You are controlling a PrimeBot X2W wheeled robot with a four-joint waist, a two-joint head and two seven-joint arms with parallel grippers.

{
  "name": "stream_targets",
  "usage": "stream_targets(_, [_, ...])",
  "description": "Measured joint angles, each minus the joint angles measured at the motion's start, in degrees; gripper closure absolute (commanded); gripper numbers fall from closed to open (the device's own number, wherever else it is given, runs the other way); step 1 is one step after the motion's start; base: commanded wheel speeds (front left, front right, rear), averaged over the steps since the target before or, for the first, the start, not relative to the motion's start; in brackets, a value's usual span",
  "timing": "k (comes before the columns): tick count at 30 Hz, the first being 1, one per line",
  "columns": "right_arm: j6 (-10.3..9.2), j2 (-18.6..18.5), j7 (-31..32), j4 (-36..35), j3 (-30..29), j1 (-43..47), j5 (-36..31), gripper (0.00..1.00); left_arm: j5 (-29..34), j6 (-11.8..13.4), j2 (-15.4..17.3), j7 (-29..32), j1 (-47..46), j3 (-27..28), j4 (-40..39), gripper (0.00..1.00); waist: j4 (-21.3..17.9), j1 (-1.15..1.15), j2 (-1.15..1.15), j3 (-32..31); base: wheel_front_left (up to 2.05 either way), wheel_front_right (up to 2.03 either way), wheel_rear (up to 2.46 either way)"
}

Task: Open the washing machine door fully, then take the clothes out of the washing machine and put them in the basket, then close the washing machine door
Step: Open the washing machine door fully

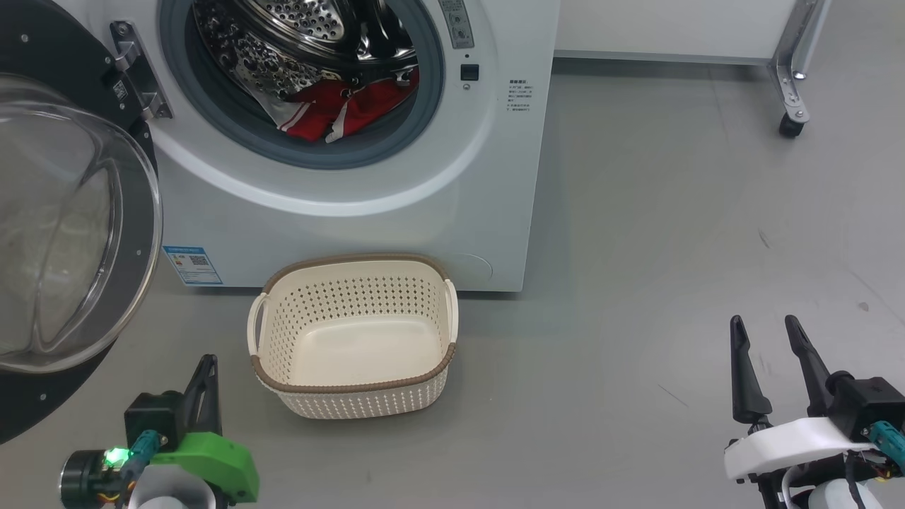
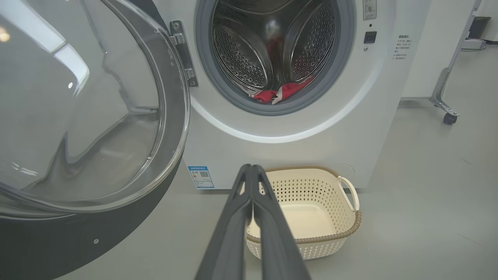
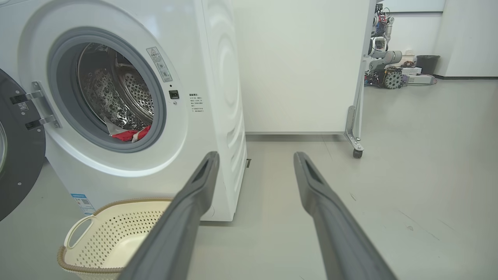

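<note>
Head view: grey floor (image 1: 672, 247), basket (image 1: 353, 387) resting there; left end effector (image 1: 208, 364) pinched, right end effector (image 1: 765, 326) wide.

washing machine door (image 1: 63, 226) open | clothes (image 1: 353, 109) red, inside washing machine (image 1: 396, 212) | basket (image 1: 353, 297) cream, empty, just before it

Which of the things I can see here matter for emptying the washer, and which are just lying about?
For the job: washing machine, washing machine door swung open, red clothes inside, cream basket in front.
Just lying about: wheeled frame leg at the right, robot gear and dark bin far behind.
</note>
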Motion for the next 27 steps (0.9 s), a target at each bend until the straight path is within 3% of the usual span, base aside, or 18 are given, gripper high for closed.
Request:
stream_targets(1, [0.00,0.01,0.00,-0.05,0.02,0.01,0.00,0.00,-0.31,0.04,-0.02,0.00,0.37,-0.03,-0.26,1.00,-0.22,0.00,0.00,-0.05,0.00,0.00,0.00])
stream_targets(3, [0.00,0.01,-0.16,-0.18,0.02,0.16,-0.01,0.00,-1.26,0.02,-0.02,0.00,1.15,-0.57,-0.87,0.39,-0.65,0.00,0.00,-0.14,0.00,0.00,0.00])
stream_targets(4, [0.00,0.03,-0.24,-0.20,0.02,0.32,-0.01,0.00,-1.30,0.02,-0.02,-0.01,1.54,-1.13,-1.26,0.00,-0.85,0.00,0.00,-0.17,0.00,0.00,0.00])
stream_targets(15, [-0.44,0.04,-0.40,-1.19,-0.52,1.08,-0.10,0.00,-3.93,-1.74,-0.22,-0.23,3.26,-3.49,-4.70,0.00,-1.80,0.00,0.00,0.04,0.00,0.00,0.00])
stream_targets(27, [-0.44,0.08,-0.40,-1.82,-0.89,1.08,-0.60,0.00,-3.87,-1.74,-0.22,-0.52,4.40,-5.43,-7.45,0.00,-2.00,0.00,0.00,0.37,0.00,0.00,0.00])
